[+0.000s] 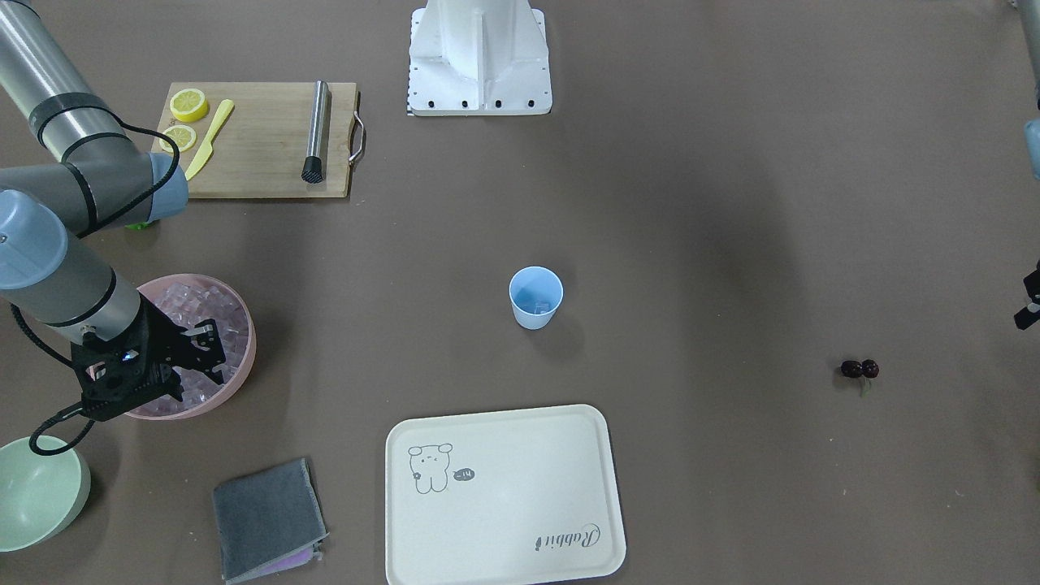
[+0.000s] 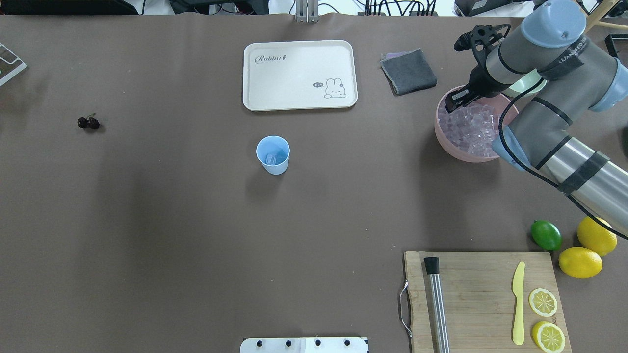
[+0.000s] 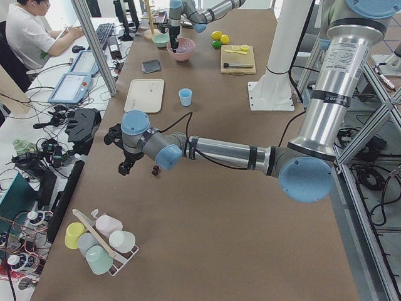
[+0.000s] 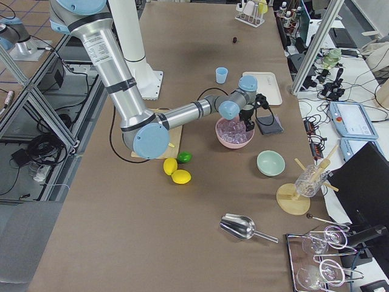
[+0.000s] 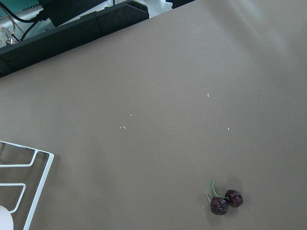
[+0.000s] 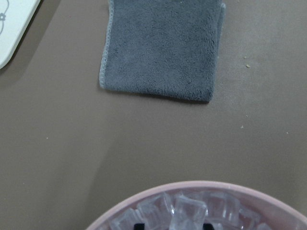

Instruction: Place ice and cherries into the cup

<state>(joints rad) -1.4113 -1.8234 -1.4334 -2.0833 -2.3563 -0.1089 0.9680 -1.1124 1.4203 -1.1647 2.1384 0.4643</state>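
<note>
Two arms are being shown working well apart. The right gripper point(image 1: 213, 351) is being held down in the pink bowl point(image 2: 444, 135), fingers spread, tips being pushed in among the ice point(image 2: 468, 122). In the right wrist view both tips are being seen as dark spots at the bottom edge, with cubes between them. Whether a cube is being pinched cannot be told.

The cup point(image 2: 273, 154) is being seen standing upright mid-table, between the bowl and the cherries point(image 2: 88, 122), well apart from both. At least one clear cube is being seen at its bottom.

The cherries are being seen lying on the brown table cover at the robot's left end, a joined pair with thin green stems. The left gripper point(image 3: 125, 166) is being held near them. Its fingers are being seen spread wide in the left view, though only a sliver is being caught at the front view's edge, and no fingers by the left wrist camera.

The tray point(image 2: 294, 83) is being seen just beyond the cup, and the grey cloth point(image 2: 408, 72) near the bowl.
</note>
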